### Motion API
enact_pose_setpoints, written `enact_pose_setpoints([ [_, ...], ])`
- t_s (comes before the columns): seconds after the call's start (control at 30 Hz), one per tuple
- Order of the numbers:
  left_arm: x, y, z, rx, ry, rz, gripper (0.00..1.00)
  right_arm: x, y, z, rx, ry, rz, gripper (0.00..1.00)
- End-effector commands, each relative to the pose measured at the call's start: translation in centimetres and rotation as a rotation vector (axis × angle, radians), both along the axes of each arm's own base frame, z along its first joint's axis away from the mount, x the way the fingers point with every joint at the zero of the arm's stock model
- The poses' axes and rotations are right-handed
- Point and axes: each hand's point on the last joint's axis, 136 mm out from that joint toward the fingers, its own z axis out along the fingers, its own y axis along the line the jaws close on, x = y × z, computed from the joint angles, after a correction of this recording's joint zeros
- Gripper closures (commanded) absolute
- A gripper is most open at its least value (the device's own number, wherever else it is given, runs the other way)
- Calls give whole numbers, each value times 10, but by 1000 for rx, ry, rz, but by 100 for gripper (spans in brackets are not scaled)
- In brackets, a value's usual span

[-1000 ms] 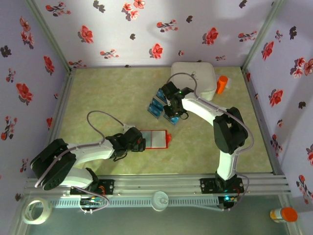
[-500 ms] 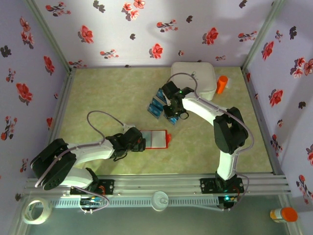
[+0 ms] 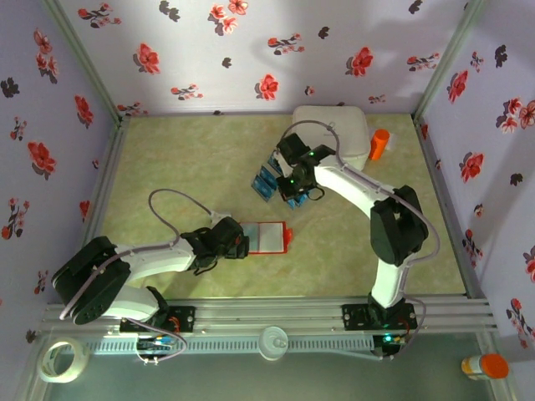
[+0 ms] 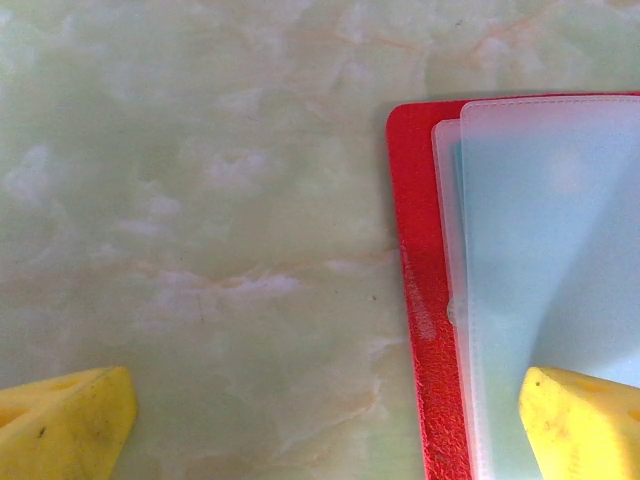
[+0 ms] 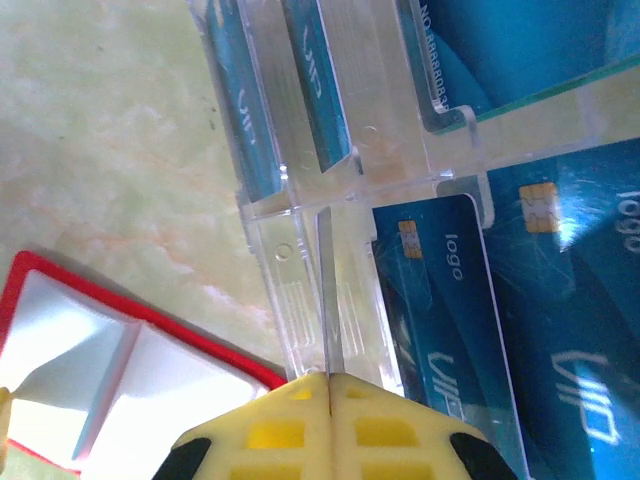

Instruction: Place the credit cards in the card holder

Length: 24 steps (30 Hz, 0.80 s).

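Right arm has lifted and shifted a bit toward the back wall since a second ago, and its fingers have closed. Left arm and card holder are unchanged.

Right gripper point(image 3: 291, 185) sits over the credit cards point(image 3: 267, 180) mid-tabletop, in front of the white rounded box point(image 3: 334, 129). In the right wrist view the right gripper point(image 5: 328, 380) has its yellow fingers point(image 5: 270, 425) pressed together on a thin edge-on card point(image 5: 326, 290), which runs straight up from the tips. It looks like one card, hard to be sure. Behind it is a clear acrylic stand point(image 5: 290, 260) with blue cards upright in its slots. More blue credit cards point(image 5: 450, 300) marked "logo" and "VIP" lie flat just right of it.

Card holder point(image 3: 266, 236) lies open and flat on the tabletop point(image 3: 184, 159), nearer the arm bases than the cards but close to them. Its red rim and pale inner pockets show at the lower left of the right wrist view point(image 5: 40, 290).

Left gripper point(image 3: 241, 243) is low at the holder's left edge. In the left wrist view the left gripper point(image 4: 325, 425) has its fingers point(image 4: 65, 420) spread wide, gripping nothing. One tip is over bare tabletop point(image 4: 200, 200), the other over the frosted pocket of the card holder point(image 4: 415, 300).

An orange bottle point(image 3: 380, 144) stands just right of the white box.
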Motion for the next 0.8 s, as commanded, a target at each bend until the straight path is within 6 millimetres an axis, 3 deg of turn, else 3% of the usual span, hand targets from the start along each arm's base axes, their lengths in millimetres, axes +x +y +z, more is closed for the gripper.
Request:
enact_pose_setpoints([
  [0.0,-9,11,-16,45,40,6,0,-3,4,43,77,-59,19,100],
  [0.27,-10,12,-15,43,44,15,0,-21,9,54,267,-59,-92,100],
  [0.57,-11,17,-16,60,47,21,0,-40,18,37,586,-25,-275,100],
  [0.77,-11,18,-17,63,50,29,0,-57,7,13,670,-27,-373,100],
])
